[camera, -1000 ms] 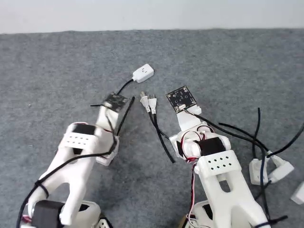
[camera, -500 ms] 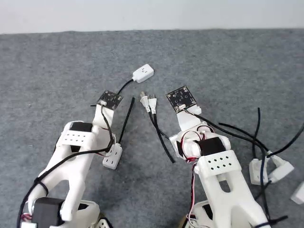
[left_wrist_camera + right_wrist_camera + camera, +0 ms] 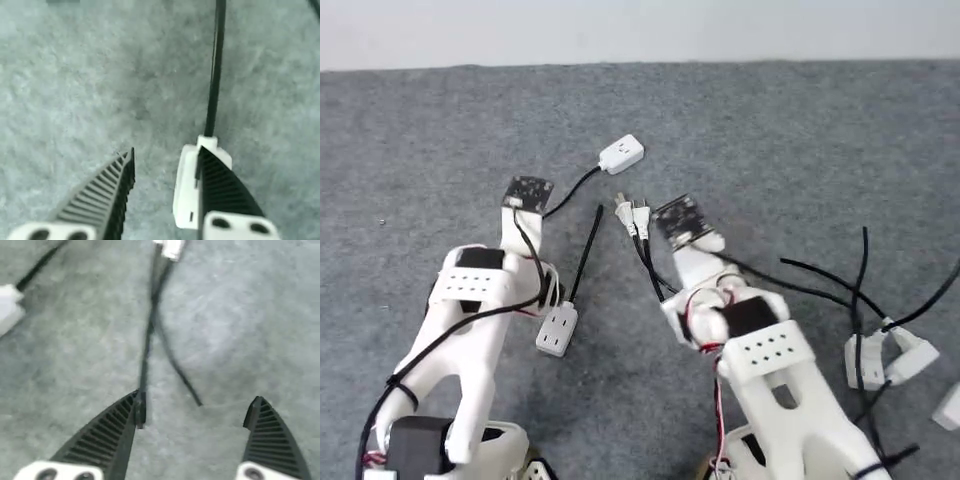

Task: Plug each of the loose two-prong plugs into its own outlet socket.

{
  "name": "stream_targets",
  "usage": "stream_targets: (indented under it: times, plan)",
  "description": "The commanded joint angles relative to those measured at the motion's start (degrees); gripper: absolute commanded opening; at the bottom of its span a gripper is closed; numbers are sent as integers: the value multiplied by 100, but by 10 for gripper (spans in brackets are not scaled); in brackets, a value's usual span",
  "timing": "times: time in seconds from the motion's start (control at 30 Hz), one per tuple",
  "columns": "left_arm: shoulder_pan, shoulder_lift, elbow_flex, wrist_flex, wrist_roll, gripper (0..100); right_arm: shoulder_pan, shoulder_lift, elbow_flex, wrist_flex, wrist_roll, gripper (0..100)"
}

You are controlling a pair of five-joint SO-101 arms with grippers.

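Note:
Two loose two-prong plugs (image 3: pixel 630 211) lie side by side mid-table, and their black cords (image 3: pixel 655 270) trail back under the right arm (image 3: pixel 760 345). A white outlet socket (image 3: pixel 555 330) lies next to the left arm (image 3: pixel 470 290). My left gripper (image 3: pixel 165 152) is open just above the carpet. One of its fingers (image 3: pixel 220 185) overlaps the edge of that socket (image 3: pixel 186 187), and nothing is gripped. My right gripper (image 3: pixel 196 399) is open above the cords (image 3: pixel 150 340), with a plug (image 3: pixel 170 247) ahead of it. A second white socket (image 3: pixel 621 153) lies farther back.
More white sockets (image 3: pixel 890 358) and black cords (image 3: pixel 865 290) are tangled at the right edge of the grey carpet (image 3: pixel 440 130). The near socket's cord (image 3: pixel 585 255) runs between the two arms. A white socket (image 3: pixel 7 310) shows off to one side in the right wrist view.
The left arm has swung left, uncovering the white socket beside it. The right arm has turned left towards the two plugs. Plugs and sockets lie where they were, except for the socket by the left arm, which has shifted slightly.

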Motion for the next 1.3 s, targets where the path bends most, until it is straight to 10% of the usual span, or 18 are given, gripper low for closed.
stream_targets:
  times: [0.0,0.7,1.13,1.27]
  plan:
    - [-9,-105,180,-396,44,164,-312,-145,35,-268,-158,318]
    - [-18,-3051,1648,378,-158,258,-233,1174,-378,-998,-176,318]
    - [-1099,-1116,822,-475,-149,258,13,2668,-1266,-892,-123,314]
    - [-1248,-237,268,-475,-149,258,154,3240,-1837,-479,-123,179]
